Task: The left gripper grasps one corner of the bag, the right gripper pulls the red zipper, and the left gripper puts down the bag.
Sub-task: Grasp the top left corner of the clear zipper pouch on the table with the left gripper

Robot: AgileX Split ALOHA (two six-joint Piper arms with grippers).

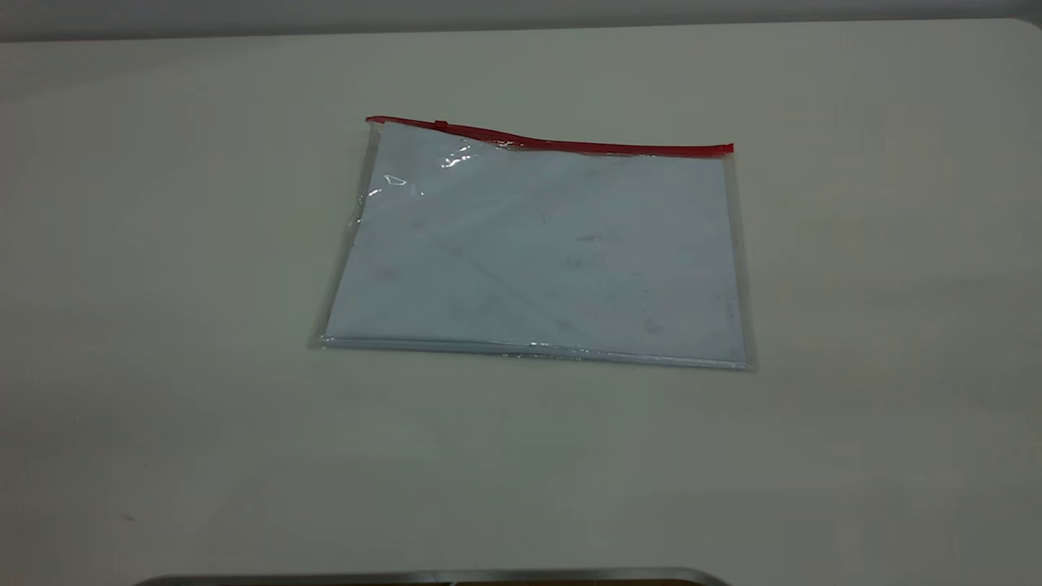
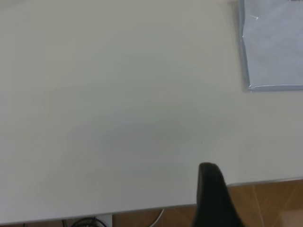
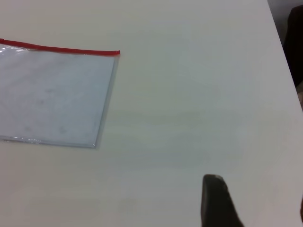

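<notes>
The bag (image 1: pixel 537 252) lies flat on the white table, with white paper showing through the clear plastic. The red zipper (image 1: pixel 562 145) runs along its far long edge, and the small slider tab (image 1: pixel 440 124) sits near the left end. Neither gripper shows in the exterior view. In the left wrist view one black finger (image 2: pixel 213 194) of my left gripper hangs over the table's near edge, far from the bag's corner (image 2: pixel 274 47). My right gripper (image 3: pixel 255 196) is open and empty above bare table, away from the bag (image 3: pixel 52 94) and its zipper end (image 3: pixel 111 52).
The table's near edge (image 2: pixel 142 210) has cables and wood floor (image 2: pixel 270 198) beyond it. The table's right edge (image 3: pixel 284 61) borders a dark object (image 3: pixel 296 42). A dark metal bar (image 1: pixel 440 576) lies along the exterior view's lower border.
</notes>
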